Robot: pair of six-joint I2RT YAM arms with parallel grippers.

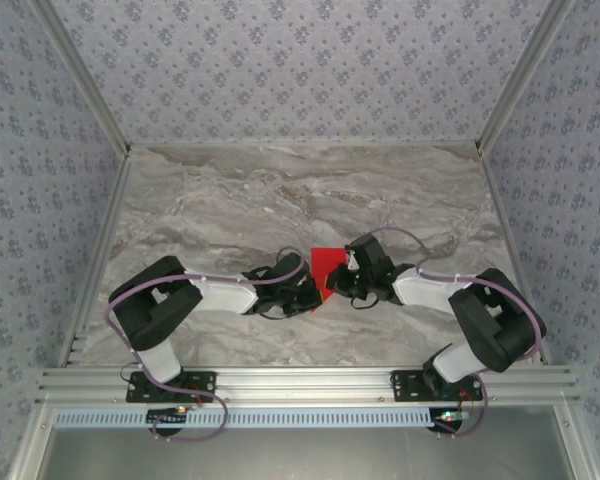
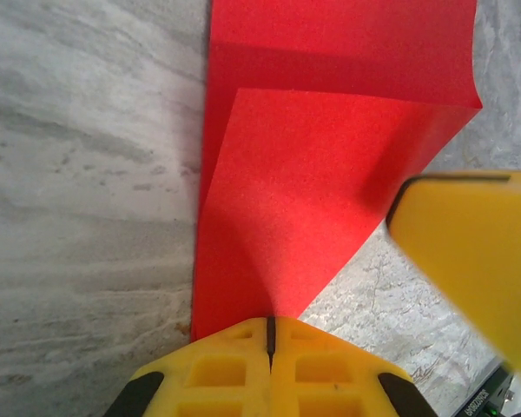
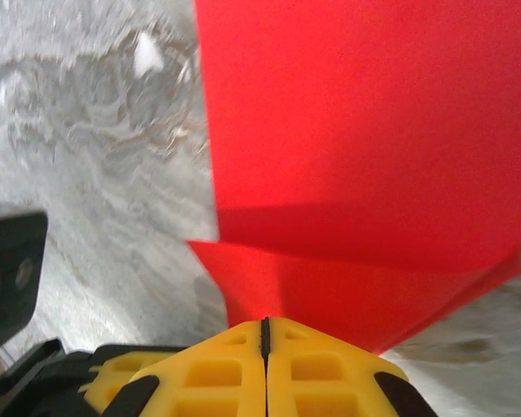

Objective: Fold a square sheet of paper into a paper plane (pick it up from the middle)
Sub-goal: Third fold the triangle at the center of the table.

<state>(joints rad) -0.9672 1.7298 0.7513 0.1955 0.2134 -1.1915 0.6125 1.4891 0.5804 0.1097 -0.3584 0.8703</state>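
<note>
At the square sheet of paper (image 1: 328,262) you hold both pincers shut: left pincer (image 2: 269,323) pinching its near corner, right pincer (image 3: 265,323) at its right side, holding nothing. It lies part-folded on the table top, its long axis apparently pointing away from you, neither arm nearer.

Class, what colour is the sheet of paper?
The sheet of paper is plain bright red, clearest in the left wrist view.
</note>
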